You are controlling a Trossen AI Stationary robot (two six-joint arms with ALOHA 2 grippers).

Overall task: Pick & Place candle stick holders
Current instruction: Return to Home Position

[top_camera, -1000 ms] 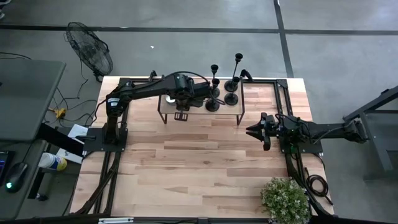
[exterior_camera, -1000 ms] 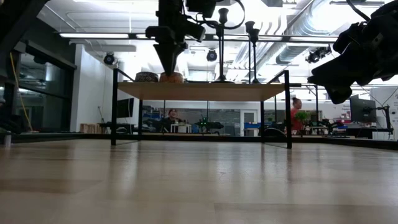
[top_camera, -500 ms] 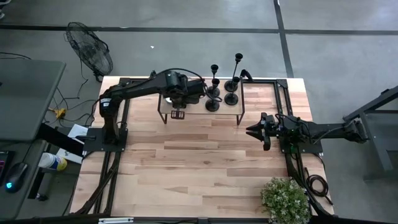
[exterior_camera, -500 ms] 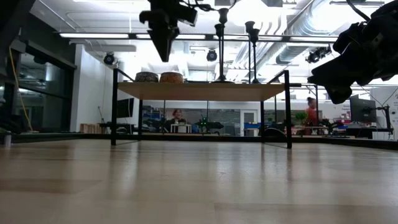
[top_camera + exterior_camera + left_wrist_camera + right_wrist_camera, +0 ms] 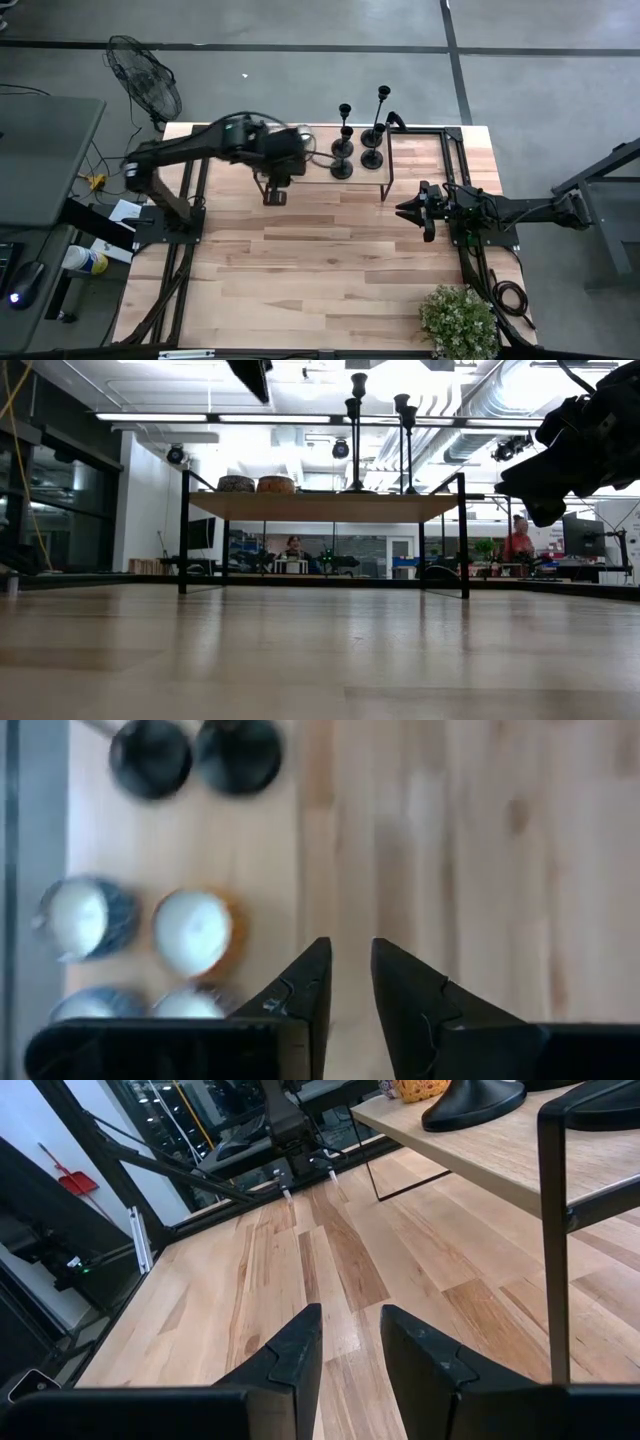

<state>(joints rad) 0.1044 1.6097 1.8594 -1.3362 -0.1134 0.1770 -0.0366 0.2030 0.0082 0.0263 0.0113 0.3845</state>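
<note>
Several black candle stick holders (image 5: 358, 140) stand by their round bases on the right part of a small raised wooden shelf (image 5: 310, 172) at the table's far middle. In the low view their stems (image 5: 357, 430) rise above the shelf top (image 5: 325, 506). Small round candles (image 5: 195, 928) sit on the shelf's left part. My left gripper (image 5: 275, 194) hangs high over the shelf's near left corner, pointing down, open by a narrow gap (image 5: 348, 965) and holding nothing. My right gripper (image 5: 405, 210) waits level at the table's right, open and empty (image 5: 350, 1335).
The shelf stands on thin black metal legs (image 5: 184, 530) with free room beneath. Two black bases (image 5: 195, 755) show beyond the candles in the left wrist view. A potted plant (image 5: 460, 320) sits at the near right corner. Bare wood table (image 5: 320, 270) lies in front.
My left gripper has risen well above the shelf and drawn back toward the table's left and near side, away from the round candles. Its finger gap has stayed the same and it carries nothing. The holders and candles have stayed in place.
</note>
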